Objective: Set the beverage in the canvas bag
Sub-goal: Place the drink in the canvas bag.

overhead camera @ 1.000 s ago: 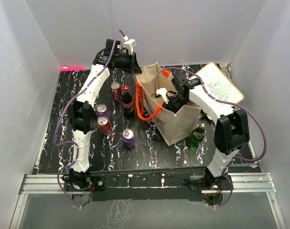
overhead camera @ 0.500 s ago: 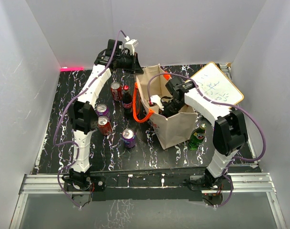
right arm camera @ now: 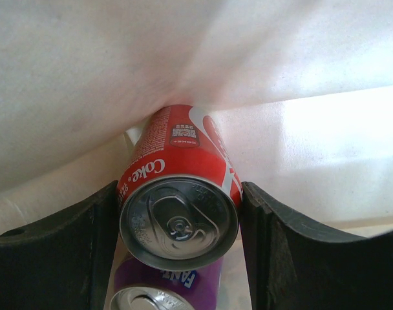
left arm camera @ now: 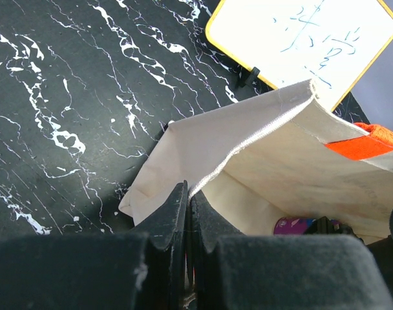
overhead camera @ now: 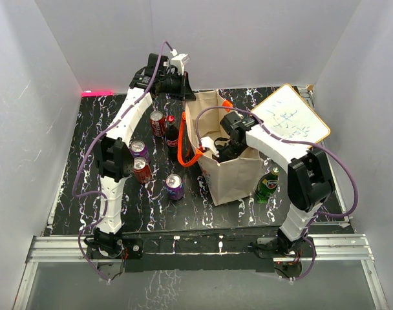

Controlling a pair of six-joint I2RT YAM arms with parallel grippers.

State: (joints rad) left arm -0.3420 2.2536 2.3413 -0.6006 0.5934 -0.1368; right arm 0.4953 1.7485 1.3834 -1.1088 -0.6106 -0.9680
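The canvas bag (overhead camera: 235, 173) stands open mid-table, beige with orange handles (overhead camera: 183, 150). My left gripper (overhead camera: 187, 97) is shut on the bag's far rim; in the left wrist view its closed jaws (left arm camera: 187, 191) pinch the hem of the bag (left arm camera: 274, 148). My right gripper (overhead camera: 217, 147) reaches down inside the bag. Its wrist view shows a red Coke can (right arm camera: 180, 187), the beverage, gripped between the fingers of the right gripper (right arm camera: 180, 216), against the bag's inner wall (right arm camera: 183, 51). A purple Fanta can (right arm camera: 164, 287) lies just beneath it.
Left of the bag stand a red can (overhead camera: 157, 123), a dark bottle (overhead camera: 172, 135), a purple can (overhead camera: 139, 150), another red can (overhead camera: 142, 170) and another purple can (overhead camera: 174, 186). A green bottle (overhead camera: 267, 184) stands right of the bag. A whiteboard (overhead camera: 290, 116) leans behind.
My right arm has moved left and deeper into the bag with the Coke can. The bag has shifted left and stands more upright. The left gripper still holds the rim.
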